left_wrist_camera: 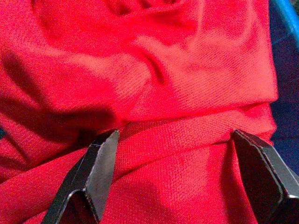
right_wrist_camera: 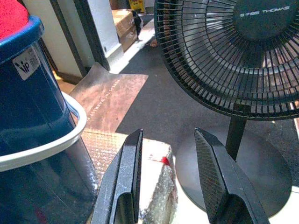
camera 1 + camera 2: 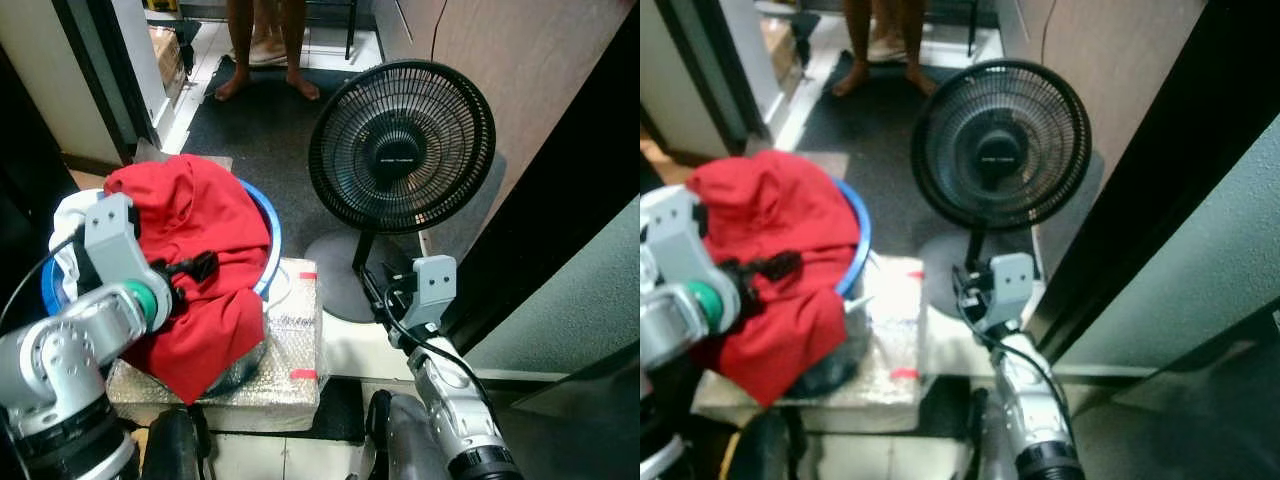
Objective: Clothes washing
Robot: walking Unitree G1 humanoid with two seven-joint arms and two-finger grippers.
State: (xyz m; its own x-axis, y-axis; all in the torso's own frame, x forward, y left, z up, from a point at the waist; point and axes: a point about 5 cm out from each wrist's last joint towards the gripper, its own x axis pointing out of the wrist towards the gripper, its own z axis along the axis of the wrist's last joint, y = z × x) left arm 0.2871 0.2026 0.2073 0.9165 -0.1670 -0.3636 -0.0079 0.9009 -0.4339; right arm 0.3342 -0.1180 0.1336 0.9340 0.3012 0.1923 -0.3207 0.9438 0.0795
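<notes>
At far left, the left claw [image 3: 195, 268] is seen pressed against a red garment [image 3: 195, 225], its fingers [image 1: 100, 161] spread apart with a fold of cloth between them, not yet clamped. The garment is heaped over the rim of a blue bucket [image 3: 272, 235] and hangs down its front; a white cloth [image 3: 68, 215] is visible behind it. The bucket is set on a bubble-wrapped block [image 3: 290, 350]. Further right, the right claw [image 2: 168, 172] is held low with fingers apart and empty, near a black standing fan [image 3: 400, 145]. Washing is judged at an early stage: the garment has yet to be gripped and carried off.
</notes>
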